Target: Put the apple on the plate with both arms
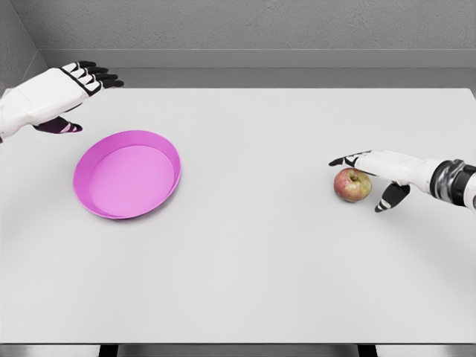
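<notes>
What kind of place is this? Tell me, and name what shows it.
Probably a bare simulated test bench, not a lived-in room: a plain white table against grey walls, holding only a pink plate and an apple. The left hand and right hand are open, holding nothing.

Each robot hand, left [56,97] and right [383,175], is white-shelled with black fingertips; the right wrist has a grey metallic cuff.

Both forearms [15,111] cut by edges
</notes>
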